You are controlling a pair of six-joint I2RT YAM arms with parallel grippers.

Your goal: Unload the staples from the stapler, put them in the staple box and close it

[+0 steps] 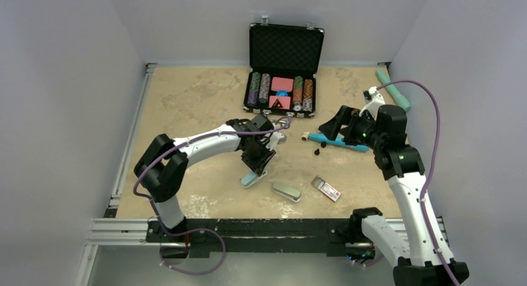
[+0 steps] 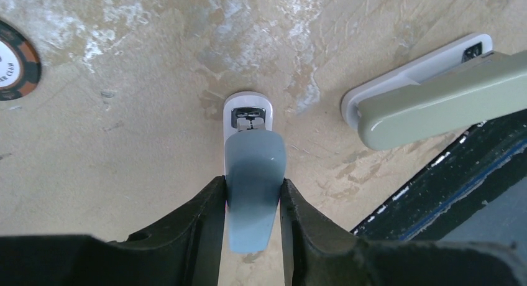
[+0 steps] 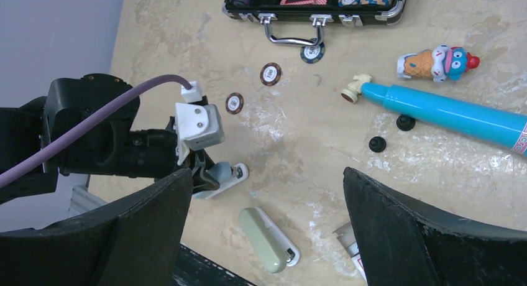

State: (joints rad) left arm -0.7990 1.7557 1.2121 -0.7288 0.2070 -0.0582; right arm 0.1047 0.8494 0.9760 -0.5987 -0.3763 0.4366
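A blue-grey stapler (image 2: 253,174) with a white base (image 2: 247,106) lies on the table left of centre (image 1: 253,178). My left gripper (image 2: 252,183) is shut on its blue top, with both black fingers pressed against its sides. From the top view the left gripper (image 1: 260,161) reaches down onto it. The staples are hidden. In the right wrist view the same stapler (image 3: 224,173) shows under the left arm. My right gripper (image 3: 267,173) hangs open above the table, farther right (image 1: 332,127), with nothing between its fingers.
A second, green stapler (image 1: 286,191) lies just right of the blue one. Near it is a small box (image 1: 326,188). A blue tube with a cream nozzle, loose poker chips (image 3: 270,73), a toy figure (image 3: 438,62) and an open chip case (image 1: 286,68) lie behind. The black rail (image 1: 261,227) borders the front.
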